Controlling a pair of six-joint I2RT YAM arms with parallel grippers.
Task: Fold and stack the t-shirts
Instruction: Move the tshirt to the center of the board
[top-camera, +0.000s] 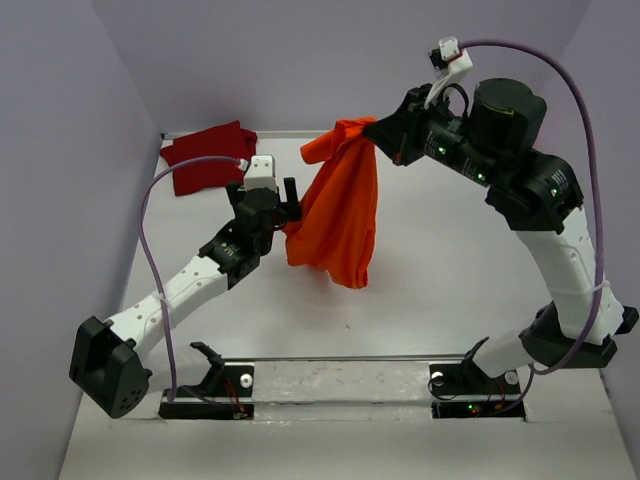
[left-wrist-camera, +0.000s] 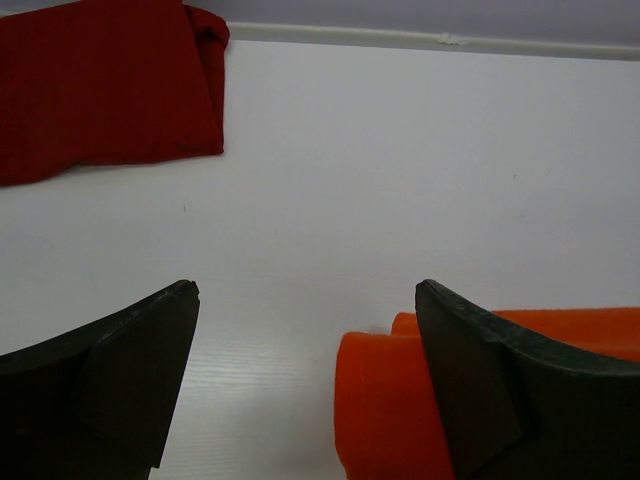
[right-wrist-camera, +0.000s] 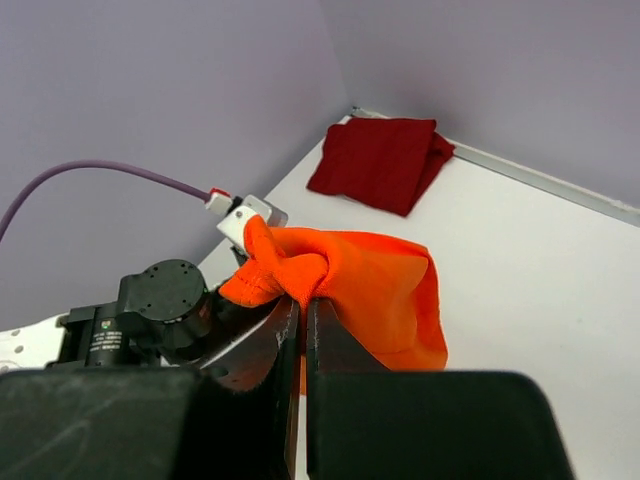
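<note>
Folds crease the limp, hanging orange t-shirt (top-camera: 340, 215).

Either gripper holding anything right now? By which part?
The right gripper is shut on the bright orange cloth t-shirt, pinching a bunched fold at its upper end; the rest hangs down. The left gripper is open, holding nothing.

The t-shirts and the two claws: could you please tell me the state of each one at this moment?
orange t-shirt: held up, hanging bunched from the right claw.
dark red t-shirt: folded, lying flat at the far left corner of the table.
left claw: open, holding nothing, beside the orange t-shirt's lower edge.
right claw: shut on the orange t-shirt.
</note>
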